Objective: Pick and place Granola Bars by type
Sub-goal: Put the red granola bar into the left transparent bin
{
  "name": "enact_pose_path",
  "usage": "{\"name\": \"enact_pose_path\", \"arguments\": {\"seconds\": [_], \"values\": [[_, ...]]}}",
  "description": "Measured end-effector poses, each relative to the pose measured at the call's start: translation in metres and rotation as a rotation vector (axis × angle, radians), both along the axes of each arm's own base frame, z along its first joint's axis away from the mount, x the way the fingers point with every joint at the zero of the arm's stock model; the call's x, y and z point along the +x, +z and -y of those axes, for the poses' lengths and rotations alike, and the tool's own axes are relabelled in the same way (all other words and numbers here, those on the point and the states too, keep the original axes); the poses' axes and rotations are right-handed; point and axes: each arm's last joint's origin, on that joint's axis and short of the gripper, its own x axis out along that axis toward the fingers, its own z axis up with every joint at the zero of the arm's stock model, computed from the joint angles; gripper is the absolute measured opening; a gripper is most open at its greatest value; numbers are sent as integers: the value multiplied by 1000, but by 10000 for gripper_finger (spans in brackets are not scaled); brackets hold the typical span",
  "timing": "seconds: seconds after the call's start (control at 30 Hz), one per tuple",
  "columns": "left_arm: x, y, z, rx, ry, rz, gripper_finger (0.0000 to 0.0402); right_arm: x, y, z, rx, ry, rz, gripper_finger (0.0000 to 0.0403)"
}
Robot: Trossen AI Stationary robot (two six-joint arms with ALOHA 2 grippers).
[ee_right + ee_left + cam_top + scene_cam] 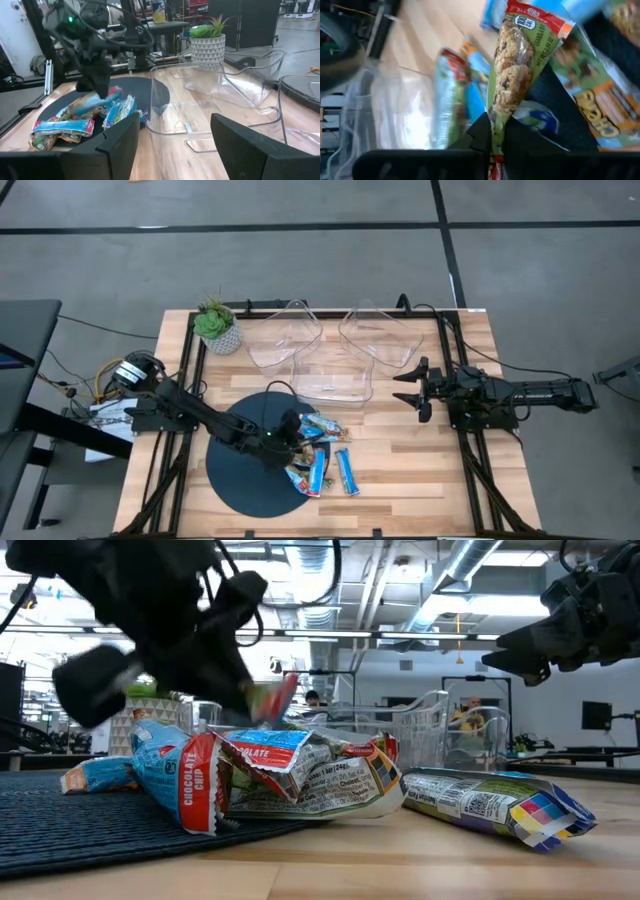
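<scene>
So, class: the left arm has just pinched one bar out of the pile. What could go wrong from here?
1. The left gripper holds the green-wrapped bar only by its wrapper end, so it may slip or swing when lifted.
2. The pile of bars is tangled, so a neighbour could be dragged off the dark mat.
3. The clear bins sit close together; a drop might land in the wrong one.
</scene>
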Motion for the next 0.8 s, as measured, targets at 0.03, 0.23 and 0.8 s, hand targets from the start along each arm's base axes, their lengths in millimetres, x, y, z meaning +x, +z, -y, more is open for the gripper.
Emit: {"name": "enact_pose_path", "arguments": {"seconds": [0.03, 0.23, 0.8], "values": [[-1, 5, 0, -19, 5, 19, 18, 0, 0, 0, 0, 0, 0, 240], [-3, 43, -15, -194, 99, 176, 29, 0, 0, 0, 0, 0, 0, 240], [-7, 81, -168, -261, 718, 404, 23, 0, 0, 0, 0, 0, 0, 240]]}}
